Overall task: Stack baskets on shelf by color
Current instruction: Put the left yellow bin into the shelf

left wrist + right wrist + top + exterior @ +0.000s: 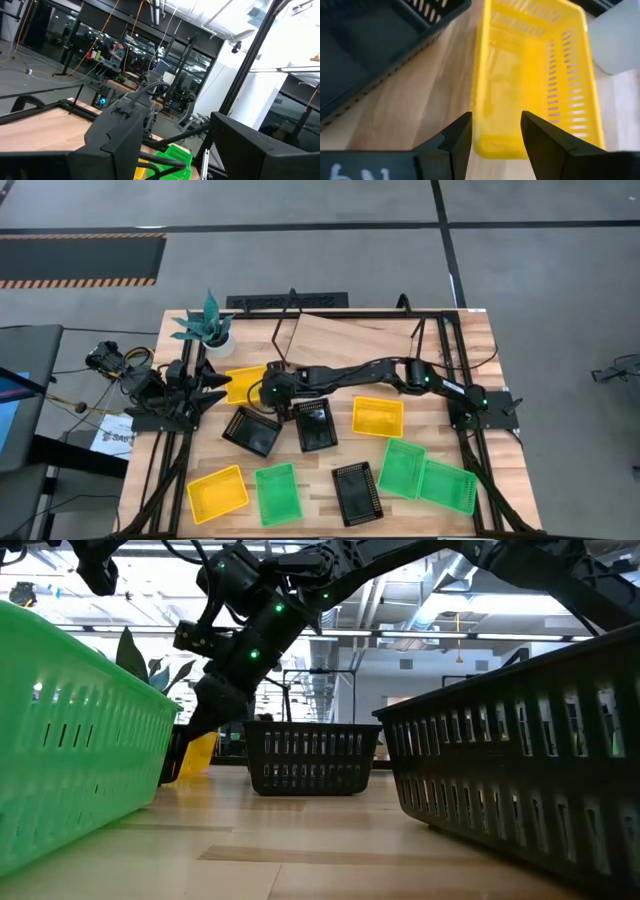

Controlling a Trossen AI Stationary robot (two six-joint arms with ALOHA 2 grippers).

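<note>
Right wrist view: my right gripper (496, 131) open, poised over the yellow basket (530, 75)'s near wall.
Basket: on table beside the plant (208, 325).
Risk: shallow bite, wall slips free.

Potted plant (207, 325) at table's (500, 470) back-left corner; paper sheet (108, 439) off left edge.

Count: 3 yellow baskets (245, 383), 3 black baskets (357, 493), 3 green baskets (277, 493), 1 shelf (345, 340), 1 plant (210, 325), 2 arms.
</note>
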